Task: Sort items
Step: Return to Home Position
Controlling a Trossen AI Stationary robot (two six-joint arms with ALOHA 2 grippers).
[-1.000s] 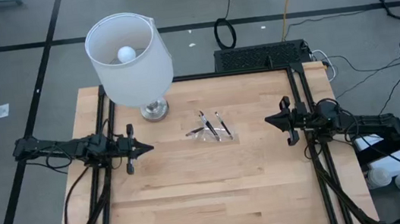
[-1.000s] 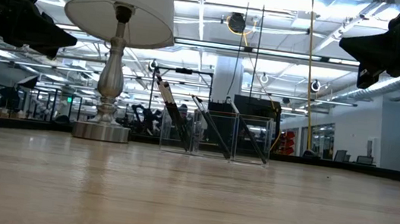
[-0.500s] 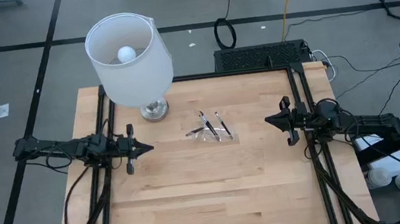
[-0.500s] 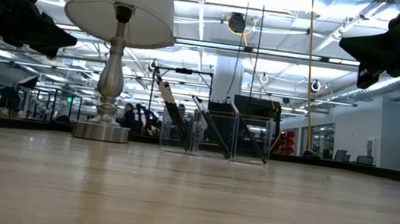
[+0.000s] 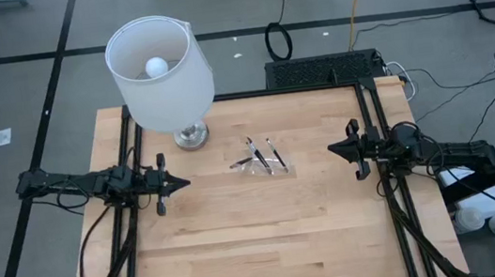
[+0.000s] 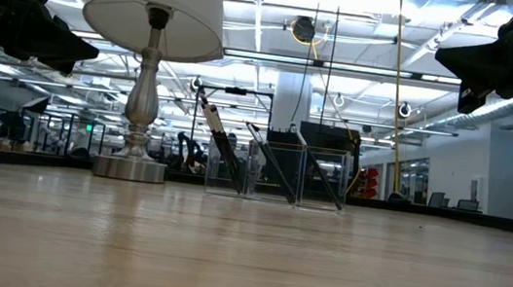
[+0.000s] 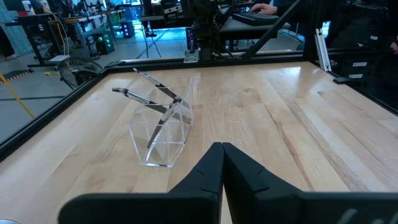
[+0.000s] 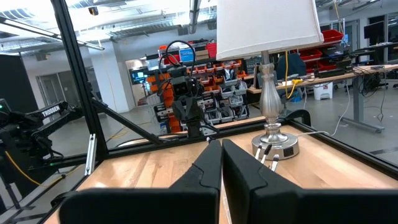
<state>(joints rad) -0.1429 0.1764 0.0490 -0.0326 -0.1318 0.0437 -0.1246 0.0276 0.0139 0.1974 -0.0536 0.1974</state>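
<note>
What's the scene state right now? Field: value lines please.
brushes: several, leaning inside the clear organizer; none seen loose
organizer position: near table centre
lamp: upright, far-left of the organizer, apart from it
left hand: shut, empty, raised over the table's left side, pointing at centre
right hand: shut, empty, raised over the table's right side, pointing at centre
table: wood top
</note>
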